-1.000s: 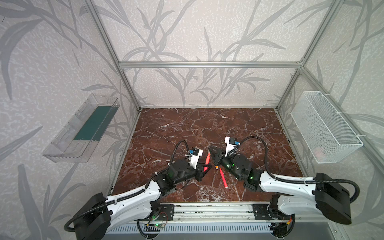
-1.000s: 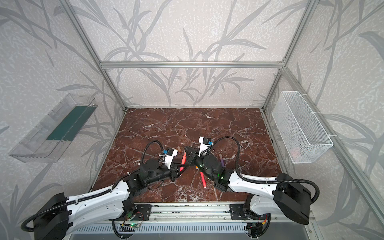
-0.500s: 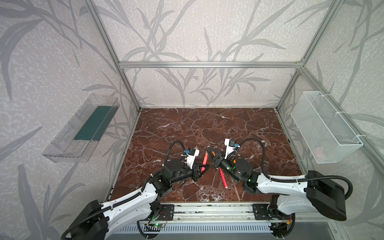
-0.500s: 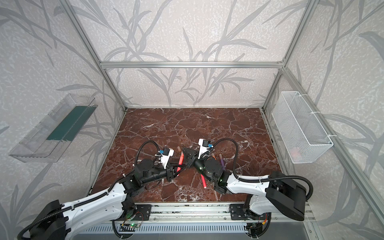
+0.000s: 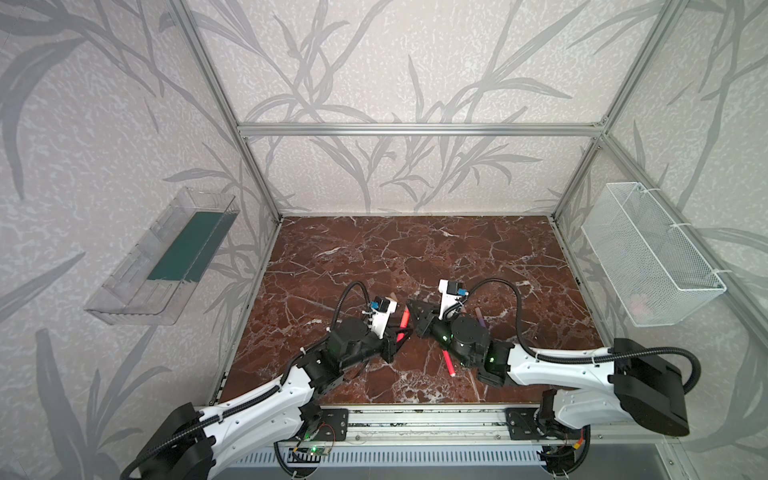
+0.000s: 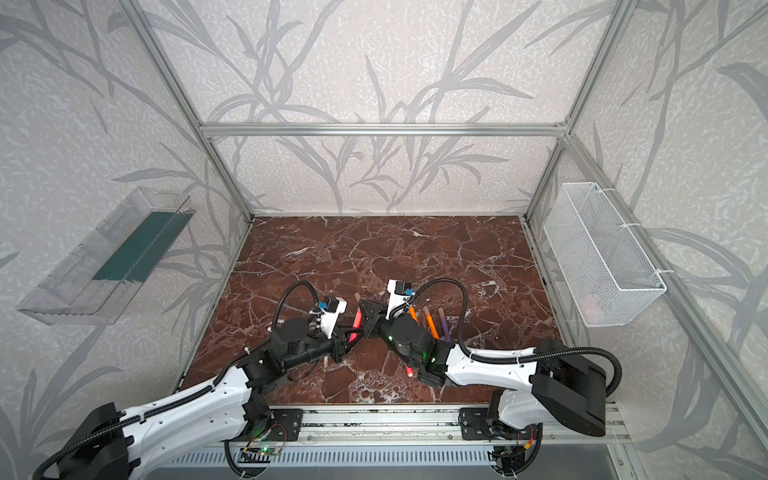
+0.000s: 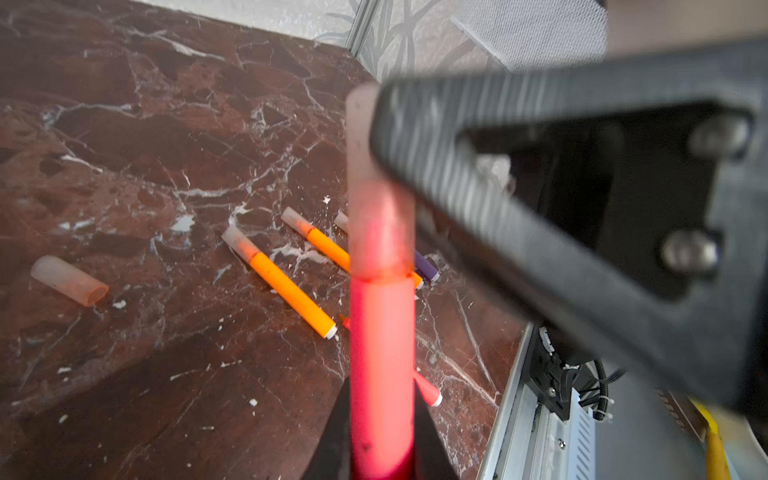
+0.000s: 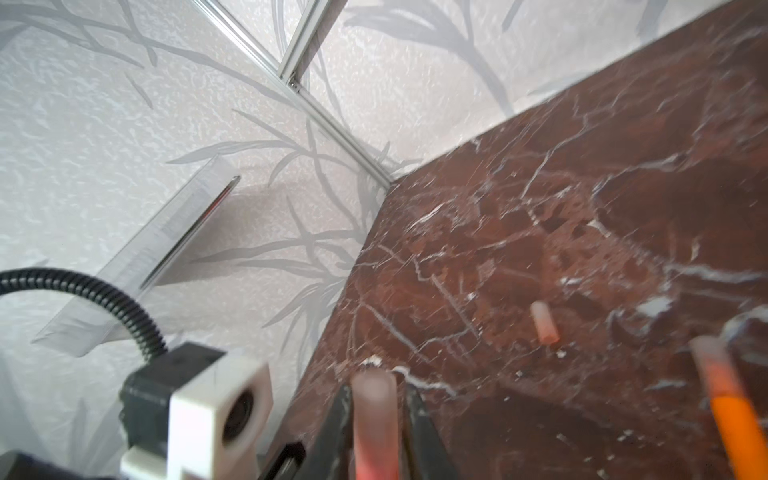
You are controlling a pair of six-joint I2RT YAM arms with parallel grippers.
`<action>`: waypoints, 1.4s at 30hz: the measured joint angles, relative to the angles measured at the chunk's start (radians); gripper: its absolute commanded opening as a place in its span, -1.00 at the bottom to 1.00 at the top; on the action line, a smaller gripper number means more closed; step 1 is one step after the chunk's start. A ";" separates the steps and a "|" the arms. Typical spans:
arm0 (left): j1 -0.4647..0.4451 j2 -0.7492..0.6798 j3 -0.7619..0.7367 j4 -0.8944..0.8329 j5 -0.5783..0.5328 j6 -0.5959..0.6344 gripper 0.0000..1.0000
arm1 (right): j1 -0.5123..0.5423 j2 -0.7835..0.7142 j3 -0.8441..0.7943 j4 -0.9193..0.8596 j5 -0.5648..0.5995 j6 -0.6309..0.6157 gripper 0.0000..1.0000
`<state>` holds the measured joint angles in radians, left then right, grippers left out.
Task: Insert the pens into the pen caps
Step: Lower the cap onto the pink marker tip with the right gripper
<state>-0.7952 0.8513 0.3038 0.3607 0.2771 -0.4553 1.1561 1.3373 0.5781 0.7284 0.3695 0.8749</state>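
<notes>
Presently, arms: I see both reaching in to meet near the front middle of the marble table [image 5: 415, 257] in both top views.
Left gripper [image 7: 382, 457]: I read its fingers as clamped tight on the red-pink pen [image 7: 382, 353], which is lifted off the table and sticks out from the jaws.
Fitted cap [image 7: 372, 178]: it sits over the far end of that pen, with its rim meeting the barrel. In a top view it shows as the pen's pale end [image 6: 357, 296].
Right gripper [image 8: 374, 392]: its fingers stand narrowly apart on either side of the fitted cap. I can see a sliver of table between the cap and one finger [image 8: 424, 428], so I don't count this as a firm grip.
Loose cap [image 7: 68, 280]: it lies on its side on the table, alone and well apart from the pens.
Orange pen [image 7: 291, 286]: capped and flat on the table.
Second orange pen [image 7: 326, 243]: capped too, and roughly parallel to the first.
Purple pen [image 7: 426, 268]: just beside them, mostly hidden behind the held pen.
Second red-pink pen [image 5: 448, 362]: flat on the table by the right arm's wrist. I cannot tell whether it is capped.
</notes>
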 measured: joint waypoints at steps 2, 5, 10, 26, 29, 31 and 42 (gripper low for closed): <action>0.003 -0.014 0.003 0.035 0.002 0.000 -1.00 | 0.012 -0.023 -0.016 -0.035 -0.029 -0.014 0.00; 0.005 -0.018 0.003 0.071 0.010 0.001 -1.00 | 0.005 -0.109 -0.018 -0.122 -0.037 -0.043 0.25; 0.003 -0.016 -0.021 0.134 0.037 0.002 -1.00 | -0.006 -0.277 -0.018 -0.204 -0.021 -0.108 0.41; -0.056 0.056 -0.035 0.196 0.095 0.039 -1.00 | -0.105 -0.161 0.077 -0.291 -0.096 -0.165 0.17; -0.060 0.069 -0.035 0.201 0.096 0.044 -1.00 | -0.109 -0.128 0.090 -0.292 -0.118 -0.166 0.05; -0.061 0.075 -0.036 0.202 0.096 0.045 -1.00 | -0.113 -0.124 0.094 -0.293 -0.126 -0.167 -0.07; -0.063 0.084 -0.036 0.200 0.090 0.064 -1.00 | -0.121 -0.082 0.141 -0.291 -0.172 -0.164 -0.79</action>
<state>-0.8577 0.9352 0.2680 0.5606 0.3668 -0.3908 1.0348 1.2549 0.7193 0.4370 0.1970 0.7113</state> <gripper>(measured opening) 0.162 0.170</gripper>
